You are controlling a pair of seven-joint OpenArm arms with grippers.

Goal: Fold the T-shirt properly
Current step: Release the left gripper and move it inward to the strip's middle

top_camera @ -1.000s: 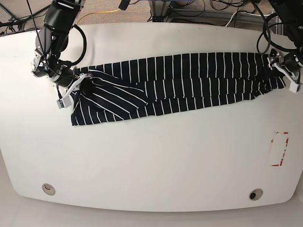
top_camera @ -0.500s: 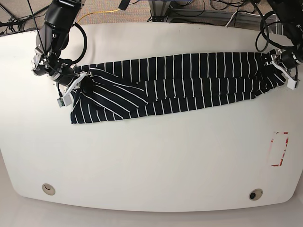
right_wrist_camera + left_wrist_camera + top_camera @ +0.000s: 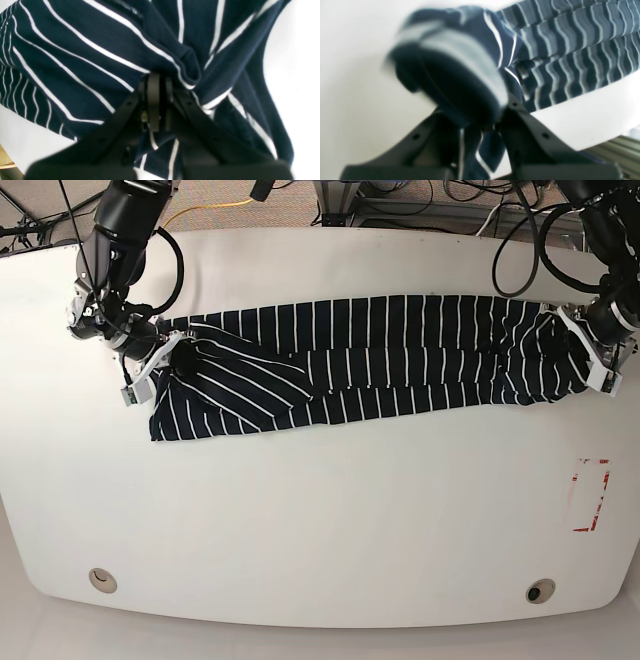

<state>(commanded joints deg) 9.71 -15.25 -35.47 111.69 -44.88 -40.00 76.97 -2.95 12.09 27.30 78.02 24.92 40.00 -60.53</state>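
T-shirt [image 3: 380,360] stretching 9-to-3 across surface [image 3: 320,510], left tool [image 3: 585,360] and right tool [image 3: 165,360] each gripping an end.

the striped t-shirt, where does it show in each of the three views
Base: the dark navy white-striped fabric T-shirt lies as a long band across the table's far half.
Left wrist: upper right, bunched over the left hand.
Right wrist: fills most of the frame, pinched in the right hand.
Shared landmark: the white table.
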